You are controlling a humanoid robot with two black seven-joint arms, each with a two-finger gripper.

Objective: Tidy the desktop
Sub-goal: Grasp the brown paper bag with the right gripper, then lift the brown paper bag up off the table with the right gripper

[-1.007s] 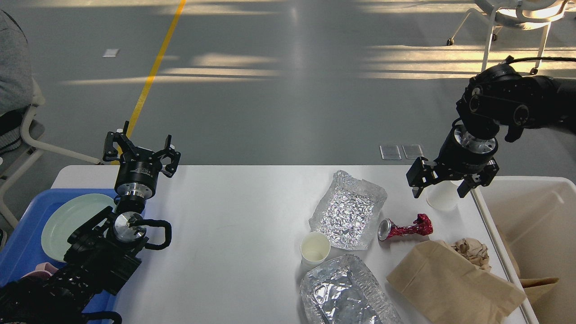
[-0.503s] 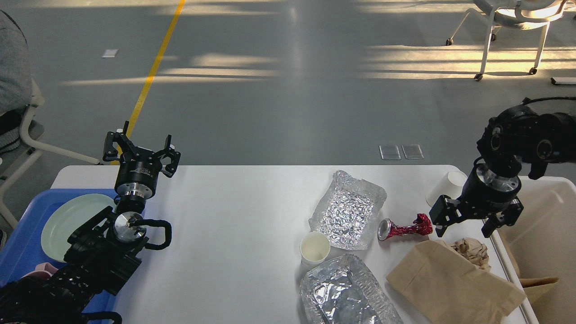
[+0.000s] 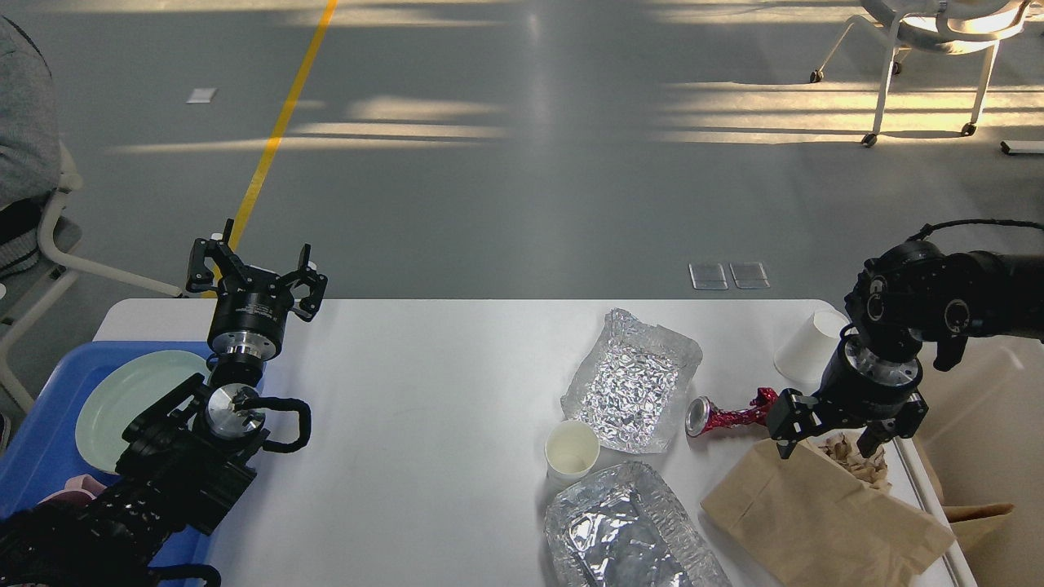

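The white desktop (image 3: 424,383) carries litter on its right half: a flat foil sheet (image 3: 632,379), a foil tray (image 3: 628,530), an upright paper cup (image 3: 571,448), a tipped paper cup (image 3: 807,346), a crushed red can (image 3: 730,414), a brown paper bag (image 3: 816,514) and crumpled brown paper (image 3: 856,456). My right gripper (image 3: 824,440) is open, pointing down just over the crumpled paper and the bag's top edge, nothing between its fingers. My left gripper (image 3: 254,273) stands open and empty above the desktop's far left edge.
A blue tray (image 3: 41,440) at the left holds a pale green plate (image 3: 122,395). An off-white bin (image 3: 987,424) stands against the desktop's right side. A chair (image 3: 49,244) is beyond the left corner.
My right arm swung from over the tipped cup toward me and down, then a little left, ending low over the crumpled paper. The left arm has not moved.
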